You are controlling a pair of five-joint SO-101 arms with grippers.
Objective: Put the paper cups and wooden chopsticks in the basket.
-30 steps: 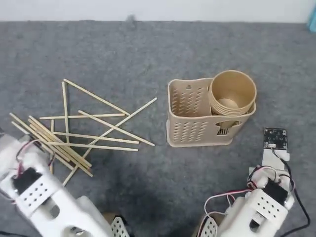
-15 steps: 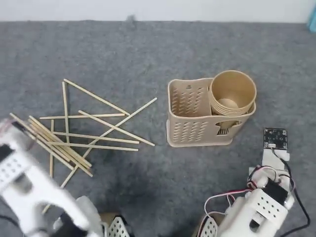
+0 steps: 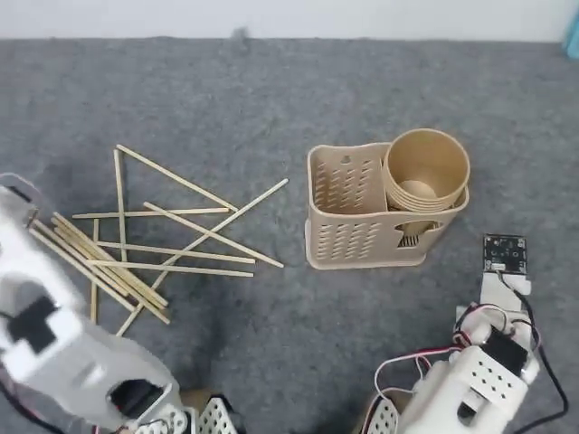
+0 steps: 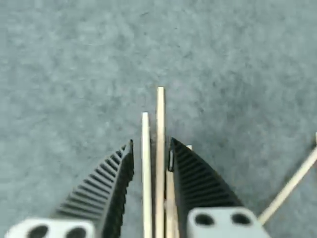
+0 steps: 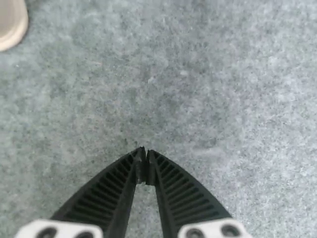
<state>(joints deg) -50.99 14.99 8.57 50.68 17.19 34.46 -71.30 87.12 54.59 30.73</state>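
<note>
High view sets the basket (image 3: 348,226) upright a little right of the table's (image 3: 271,99) middle, with the paper cups (image 3: 425,172) nested in one stack in its right compartment, while the left compartment looks empty as far as I can see into it. The wooden chopsticks (image 3: 172,252) lie out on the table to the left of the basket, the nearest tips just short of it, criss-crossed in a loose heap with several packed side by side along the heap's near left edge. My left arm (image 3: 36,325) stands at the near left corner, over that packed edge. From the left wrist view my left tool (image 4: 151,144) has its fingers apart, straddling a few chopsticks (image 4: 160,124) that run lengthwise between them; one finger sits close against the sticks and the other stands off with a gap. My right arm (image 3: 488,362) sits at the near right, just nearer than the basket, and my right tool (image 5: 144,151) has its tips pressed together over bare table, holding nothing.
</note>
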